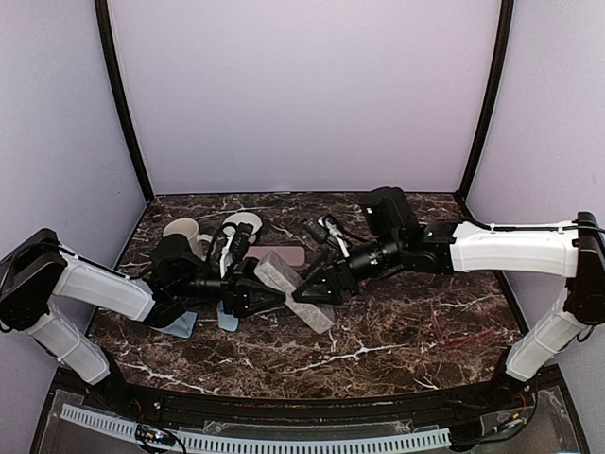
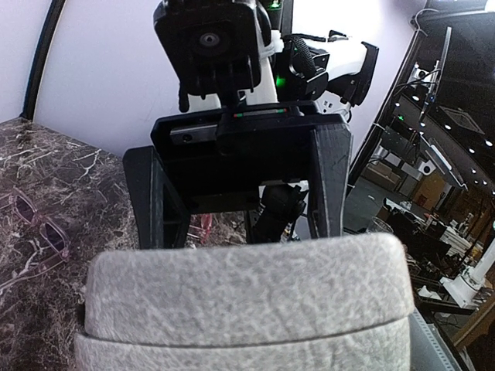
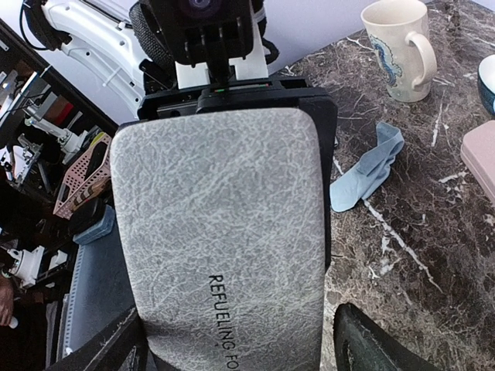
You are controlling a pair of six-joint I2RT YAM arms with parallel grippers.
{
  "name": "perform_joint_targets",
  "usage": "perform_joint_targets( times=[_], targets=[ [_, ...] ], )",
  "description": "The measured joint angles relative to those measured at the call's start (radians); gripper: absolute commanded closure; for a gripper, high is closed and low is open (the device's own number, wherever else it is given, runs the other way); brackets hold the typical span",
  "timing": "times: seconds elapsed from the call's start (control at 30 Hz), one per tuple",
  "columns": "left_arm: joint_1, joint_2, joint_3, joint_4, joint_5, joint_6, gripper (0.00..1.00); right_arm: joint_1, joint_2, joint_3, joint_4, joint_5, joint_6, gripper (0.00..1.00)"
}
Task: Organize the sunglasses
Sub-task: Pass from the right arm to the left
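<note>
Dark marble surface [image 1: 406,322], arms meeting at its middle: left claw [image 1: 263,295] clamps one end of the grey case [image 3: 224,216], right claw [image 3: 241,325] spread wide around the other end. Well apart, near the right edge, lie the red sunglasses [image 1: 465,336].

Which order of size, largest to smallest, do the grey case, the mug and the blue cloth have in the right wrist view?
1. grey case: largest, though nearest the camera.
2. mug and blue cloth: about alike, not ranked.
</note>
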Motion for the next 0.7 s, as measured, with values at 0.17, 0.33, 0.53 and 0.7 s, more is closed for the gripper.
perform_joint_targets(
  times=[0.17, 0.33, 0.53, 0.7],
  targets=[
    [0.0, 0.004, 0.0, -0.002, 0.007, 0.0, 1.0, -0.003, 0.0, -0.001, 0.008, -0.004, 0.003, 0.17],
    [0.0, 0.004, 0.0, -0.002, 0.01, 0.0, 1.0, -0.003, 0.0, -0.005, 0.016, -0.005, 0.004, 0.15],
    [0.0, 0.005, 0.0, -0.002, 0.01, 0.0, 1.0, -0.003, 0.0, -0.007, 0.02, -0.008, 0.002, 0.13],
    [0.0, 0.008, 0.0, -0.002, 0.011, -0.002, 1.0, -0.003, 0.0, -0.019, 0.019, -0.017, -0.011, 0.13]
  ],
)
